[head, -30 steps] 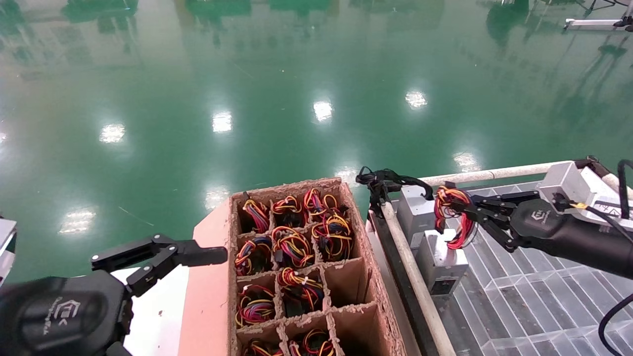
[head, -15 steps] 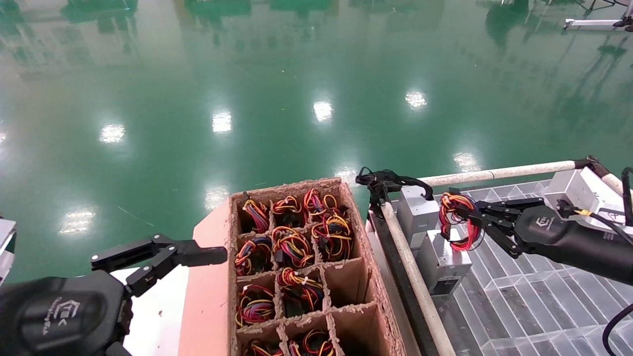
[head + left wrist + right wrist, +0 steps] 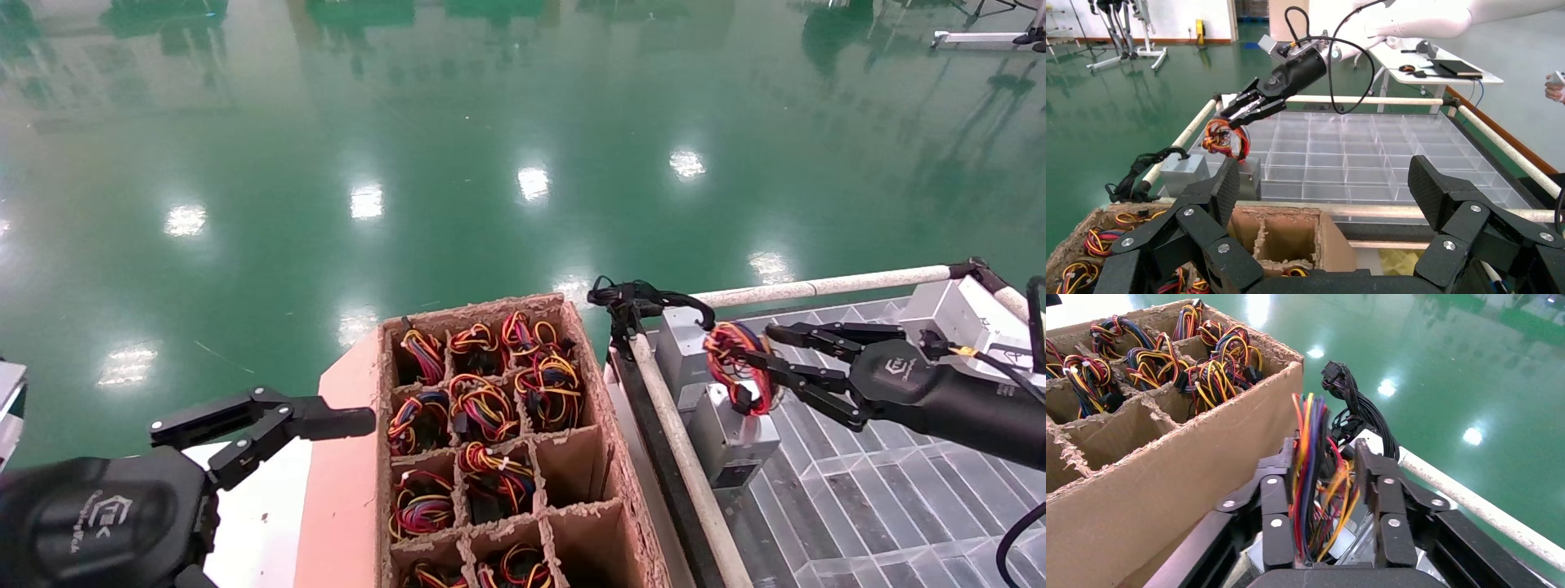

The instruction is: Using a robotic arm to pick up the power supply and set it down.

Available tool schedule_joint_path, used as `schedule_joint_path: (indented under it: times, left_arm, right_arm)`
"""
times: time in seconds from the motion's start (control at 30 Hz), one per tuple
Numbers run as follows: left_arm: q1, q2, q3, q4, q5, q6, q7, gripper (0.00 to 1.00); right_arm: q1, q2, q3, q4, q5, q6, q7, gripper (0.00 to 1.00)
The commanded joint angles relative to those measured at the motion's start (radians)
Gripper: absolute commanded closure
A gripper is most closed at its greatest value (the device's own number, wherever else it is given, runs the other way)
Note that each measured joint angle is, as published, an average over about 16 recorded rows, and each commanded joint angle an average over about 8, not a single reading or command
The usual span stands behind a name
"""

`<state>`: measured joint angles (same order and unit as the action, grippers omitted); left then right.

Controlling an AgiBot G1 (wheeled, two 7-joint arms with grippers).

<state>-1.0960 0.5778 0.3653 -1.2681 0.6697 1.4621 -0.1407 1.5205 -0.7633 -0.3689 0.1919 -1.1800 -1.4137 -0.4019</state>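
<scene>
The power supply is a small grey metal box standing on the clear tray near its far-left corner, its looped red, yellow and orange wires sticking up. My right gripper reaches in from the right and is open, its fingers spread on either side of the wire loop. In the right wrist view the wires lean against one finger, with a gap to the other, and the grey box shows below. My left gripper is parked open and empty at the lower left, beside the cardboard box.
A cardboard box of compartments holds several more wire bundles. Behind the power supply stands another grey box with a black cable bundle. A white pipe rail edges the clear gridded tray. Green floor lies beyond.
My right gripper lowered the power supply slightly onto the tray, then its fingers spread apart off the wire loop. The left arm has not moved.
</scene>
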Motion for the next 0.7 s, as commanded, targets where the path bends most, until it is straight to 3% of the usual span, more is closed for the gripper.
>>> schedule_joint_path:
  times: [0.03, 0.47, 0.7]
  left_arm:
    - [0.0, 0.0, 0.0, 0.0, 0.0, 0.0, 0.0, 0.0]
    - [0.0, 0.0, 0.0, 0.0, 0.0, 0.0, 0.0, 0.0]
    - [0.0, 0.0, 0.0, 0.0, 0.0, 0.0, 0.0, 0.0]
  right_arm:
    - [-0.001, 0.0, 0.0, 0.001, 0.0, 0.0, 0.0, 0.0]
    - [-0.017, 0.027, 0.028, 0.012, 0.049, -0.084, 0.017, 0.0]
    - [-0.056, 0.04, 0.038, 0.092, 0.09, -0.1, 0.059, 0.0]
